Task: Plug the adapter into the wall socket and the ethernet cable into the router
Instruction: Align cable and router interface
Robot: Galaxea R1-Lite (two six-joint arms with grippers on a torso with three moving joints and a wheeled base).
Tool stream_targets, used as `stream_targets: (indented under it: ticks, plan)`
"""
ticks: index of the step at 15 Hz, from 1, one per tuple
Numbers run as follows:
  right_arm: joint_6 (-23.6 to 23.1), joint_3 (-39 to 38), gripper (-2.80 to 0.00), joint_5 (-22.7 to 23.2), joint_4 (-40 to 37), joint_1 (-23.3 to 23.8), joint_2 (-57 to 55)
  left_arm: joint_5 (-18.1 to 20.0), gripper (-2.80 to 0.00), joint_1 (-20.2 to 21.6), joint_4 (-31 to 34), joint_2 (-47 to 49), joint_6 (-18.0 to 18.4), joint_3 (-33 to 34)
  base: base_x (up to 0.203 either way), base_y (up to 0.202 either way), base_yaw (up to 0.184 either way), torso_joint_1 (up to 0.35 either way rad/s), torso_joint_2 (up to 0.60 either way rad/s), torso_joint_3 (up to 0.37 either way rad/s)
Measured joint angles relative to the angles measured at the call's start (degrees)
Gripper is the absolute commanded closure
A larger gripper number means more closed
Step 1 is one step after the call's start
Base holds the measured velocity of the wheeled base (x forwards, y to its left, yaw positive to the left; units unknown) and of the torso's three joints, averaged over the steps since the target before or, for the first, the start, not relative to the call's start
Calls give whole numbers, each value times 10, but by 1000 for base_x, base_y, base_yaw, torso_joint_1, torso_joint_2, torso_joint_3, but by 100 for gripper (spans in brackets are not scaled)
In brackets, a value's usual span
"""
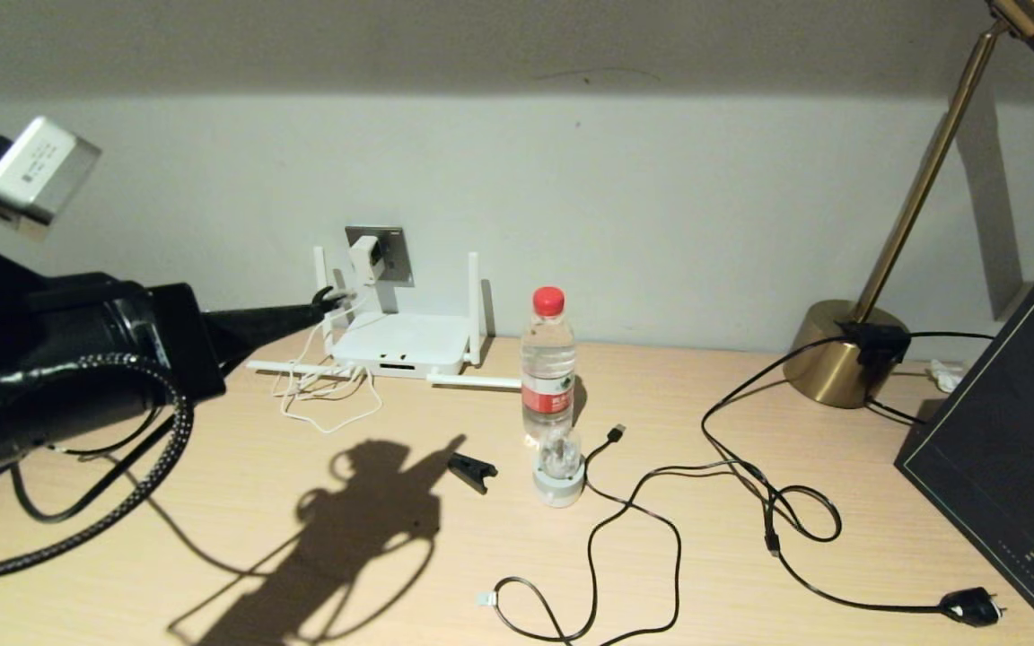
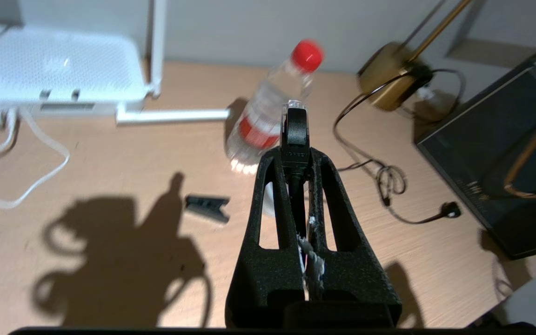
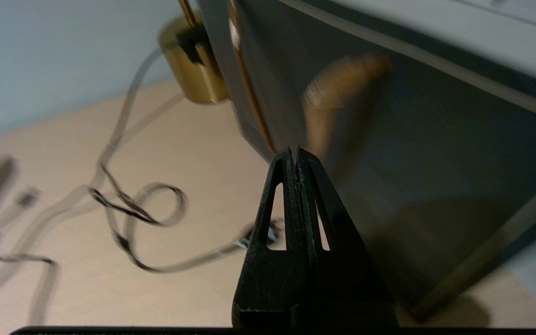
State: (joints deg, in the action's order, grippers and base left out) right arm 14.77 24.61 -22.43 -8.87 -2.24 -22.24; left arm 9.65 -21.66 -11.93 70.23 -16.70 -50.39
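Left claw (image 2: 294, 122) pinches the ethernet cable (image 2: 295, 132) plug, raised above the desk (image 1: 302, 556)
Beside the router (image 1: 400, 341), the adapter (image 1: 364, 258) sits in the wall socket (image 1: 391, 256); right claw (image 3: 295, 156), pressed together, hangs well off, near the dark box (image 3: 435, 153)

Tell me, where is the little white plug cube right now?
In the head view, the adapter sits on the wall socket, on the robot's left, just above the router.

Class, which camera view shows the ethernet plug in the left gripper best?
The left wrist view: the ethernet cable plug stands pinched in the left gripper, clear tip visible. The head view shows only that gripper's tips by the router. The right wrist view shows none.
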Motion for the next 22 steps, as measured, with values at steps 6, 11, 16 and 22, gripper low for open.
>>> stream_targets:
  ticks: [6,11,16,22]
  plan:
    - [-209,-187,0,194,1,25,192,-69,0,-16,-12,-24,66,99,0,0,0,0,0,0]
    - [-219,-211,0,262,1,25,220,-155,0,-17,-13,-29,83,155,0,0,0,0,0,0]
    - [-212,-212,0,262,1,25,223,-156,0,-1,-13,-22,88,186,0,0,0,0,0,0]
    - [-211,-212,0,262,1,25,223,-163,0,29,-13,86,93,110,0,0,0,0,0,0]
